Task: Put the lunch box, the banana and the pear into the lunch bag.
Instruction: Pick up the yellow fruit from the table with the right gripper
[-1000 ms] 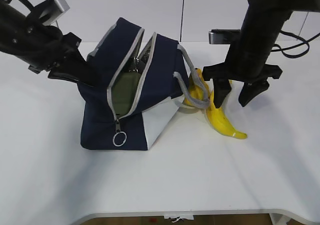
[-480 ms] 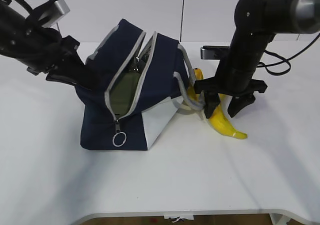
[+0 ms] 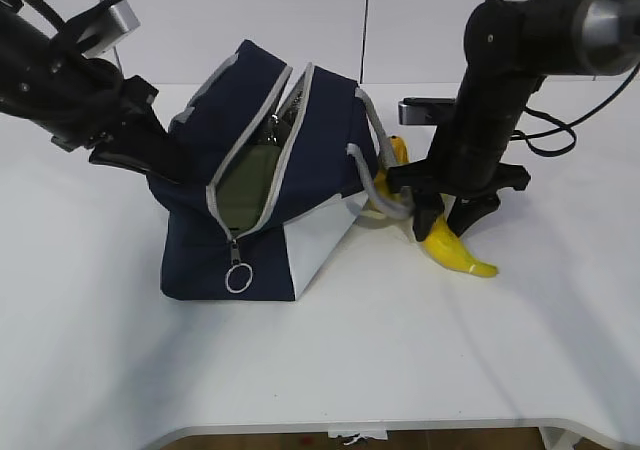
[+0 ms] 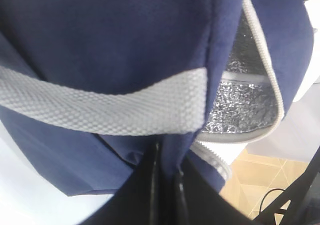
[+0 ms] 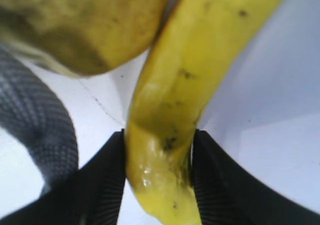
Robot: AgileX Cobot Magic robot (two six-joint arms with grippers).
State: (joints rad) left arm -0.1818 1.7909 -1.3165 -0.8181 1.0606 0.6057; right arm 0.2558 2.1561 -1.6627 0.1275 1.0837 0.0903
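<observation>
The navy lunch bag (image 3: 325, 135) stands tilted with its zipper open. The sage-green lid of the lunch box (image 3: 242, 185) shows inside the opening. My left gripper (image 3: 165, 163) is shut on a fold of the bag's left side, seen close in the left wrist view (image 4: 167, 185) under a grey strap (image 4: 100, 110). The banana (image 3: 462, 255) lies on the table right of the bag. My right gripper (image 3: 447, 215) is down over it, jaws pressed on both its sides (image 5: 157, 175). The pear (image 5: 85, 20) lies just beyond, against the banana (image 5: 200, 60); in the exterior view the bag's handle mostly hides it.
The bag's grey handle (image 3: 385, 195) droops onto the table beside the fruit and shows in the right wrist view (image 5: 30, 115). The zipper's ring pull (image 3: 238, 278) hangs at the bag's front. The bag's silver lining (image 4: 245, 95) shows. White table (image 3: 400, 360) all round.
My right gripper has come down and a little left onto the banana, and its jaws have closed on it. The left gripper still holds the bag.
</observation>
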